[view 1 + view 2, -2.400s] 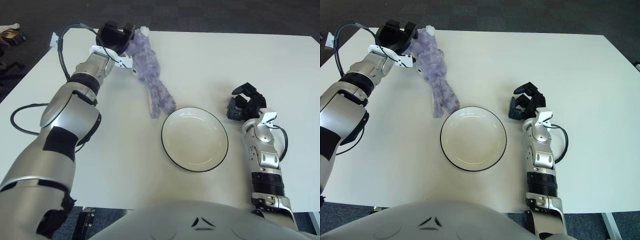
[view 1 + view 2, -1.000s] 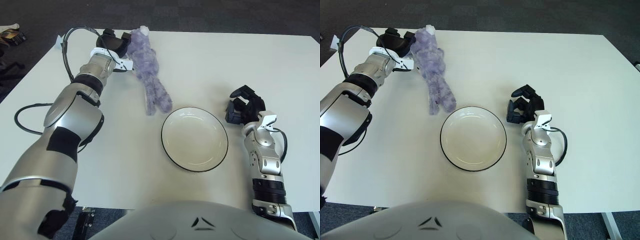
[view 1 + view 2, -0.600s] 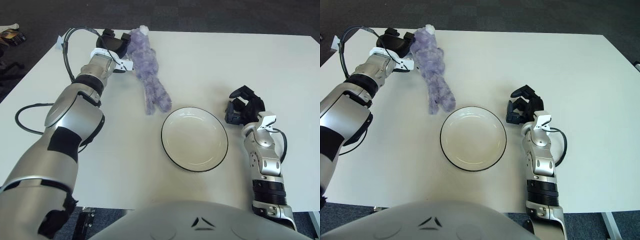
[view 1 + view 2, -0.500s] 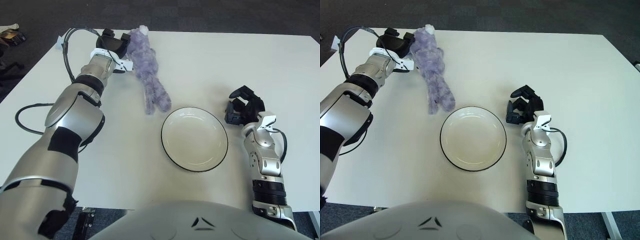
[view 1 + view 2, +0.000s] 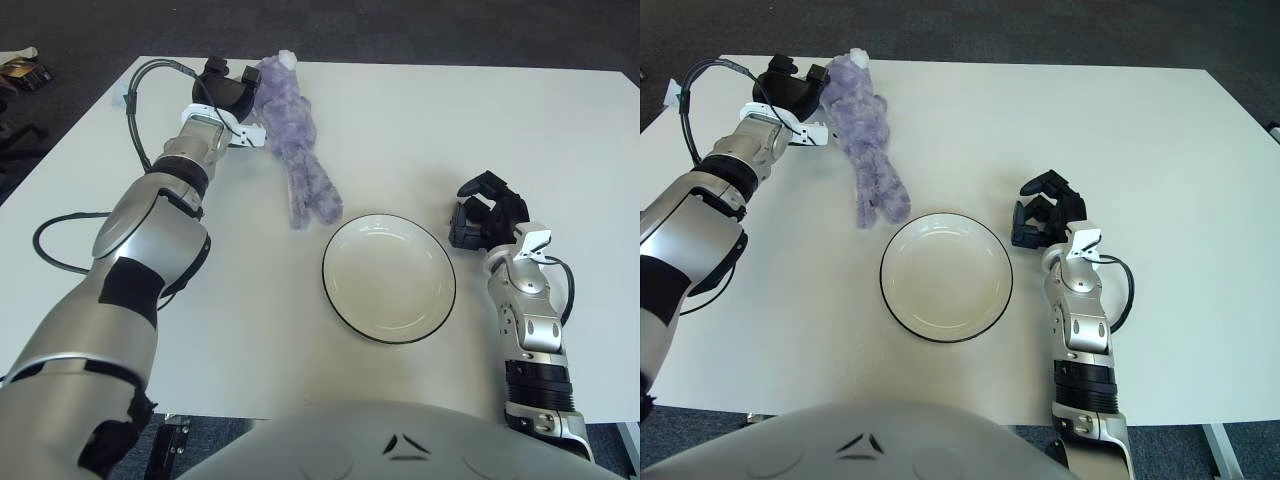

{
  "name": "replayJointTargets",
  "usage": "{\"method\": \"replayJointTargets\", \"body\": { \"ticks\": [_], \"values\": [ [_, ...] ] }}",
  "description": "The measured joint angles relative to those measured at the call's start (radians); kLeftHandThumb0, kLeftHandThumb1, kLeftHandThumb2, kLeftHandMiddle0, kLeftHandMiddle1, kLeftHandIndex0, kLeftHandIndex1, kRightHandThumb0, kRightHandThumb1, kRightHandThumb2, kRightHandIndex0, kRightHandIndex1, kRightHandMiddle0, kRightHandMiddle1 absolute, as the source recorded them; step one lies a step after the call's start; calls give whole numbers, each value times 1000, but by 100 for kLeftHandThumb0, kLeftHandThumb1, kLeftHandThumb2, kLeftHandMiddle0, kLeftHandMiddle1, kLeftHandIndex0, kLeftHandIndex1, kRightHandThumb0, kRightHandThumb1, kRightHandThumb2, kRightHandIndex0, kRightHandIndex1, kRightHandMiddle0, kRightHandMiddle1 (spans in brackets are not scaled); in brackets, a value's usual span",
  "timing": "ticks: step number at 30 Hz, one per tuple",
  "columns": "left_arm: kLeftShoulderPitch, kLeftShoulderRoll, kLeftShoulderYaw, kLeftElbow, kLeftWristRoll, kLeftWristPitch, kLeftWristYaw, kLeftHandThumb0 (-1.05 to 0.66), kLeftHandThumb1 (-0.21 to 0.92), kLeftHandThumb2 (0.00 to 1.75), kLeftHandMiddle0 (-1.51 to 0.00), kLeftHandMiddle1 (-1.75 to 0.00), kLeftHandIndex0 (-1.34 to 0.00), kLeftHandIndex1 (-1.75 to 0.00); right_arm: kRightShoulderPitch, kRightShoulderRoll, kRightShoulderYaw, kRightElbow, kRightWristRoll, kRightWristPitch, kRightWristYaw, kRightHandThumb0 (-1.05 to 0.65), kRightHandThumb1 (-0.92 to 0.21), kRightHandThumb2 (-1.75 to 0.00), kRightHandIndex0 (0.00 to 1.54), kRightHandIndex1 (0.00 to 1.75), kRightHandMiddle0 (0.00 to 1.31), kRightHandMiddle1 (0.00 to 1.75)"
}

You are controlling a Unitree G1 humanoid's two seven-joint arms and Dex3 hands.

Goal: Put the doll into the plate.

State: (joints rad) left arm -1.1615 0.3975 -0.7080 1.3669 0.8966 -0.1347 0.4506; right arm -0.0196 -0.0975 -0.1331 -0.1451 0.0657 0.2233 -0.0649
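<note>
In the left eye view, the purple stuffed doll (image 5: pixel 295 145) lies on the white counter (image 5: pixel 560 140) near the top, just left of centre, its legs pointing toward the empty plate (image 5: pixel 389 278), and the left hand (image 5: pixel 228 92) is curled against its head end. It looks soft, floppy and light, so I think its legs will dangle, and the thick body is the best place to hold.

In the right eye view, the right hand (image 5: pixel 1045 220) rests curled and holding nothing, just right of the plate.
</note>
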Motion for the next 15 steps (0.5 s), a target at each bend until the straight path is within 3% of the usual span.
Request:
{"method": "replayJointTargets", "body": {
  "ticks": [3,8,12,15],
  "values": [
    [2,0,1,0,-2,-9,48,-29,28,112,-10,-148,-7,-147,0,0,1,-1,0,2,1,-1,-5,-158,81,175,67,158],
    [8,0,1,0,-2,-11,123,-30,26,111,-5,-152,-1,-138,0,-1,0,-2,0,4,4,-1,-5,-157,81,175,68,157],
    [13,-2,1,0,-2,-8,163,-31,22,111,-1,-135,0,-120,-1,-1,0,-2,0,5,8,-1,-5,-156,80,175,68,157],
    [16,-5,1,0,-2,-6,181,-31,20,110,0,-111,0,-110,-1,-2,0,-2,1,6,11,-1,-6,-156,80,175,67,157]
  ]
}}
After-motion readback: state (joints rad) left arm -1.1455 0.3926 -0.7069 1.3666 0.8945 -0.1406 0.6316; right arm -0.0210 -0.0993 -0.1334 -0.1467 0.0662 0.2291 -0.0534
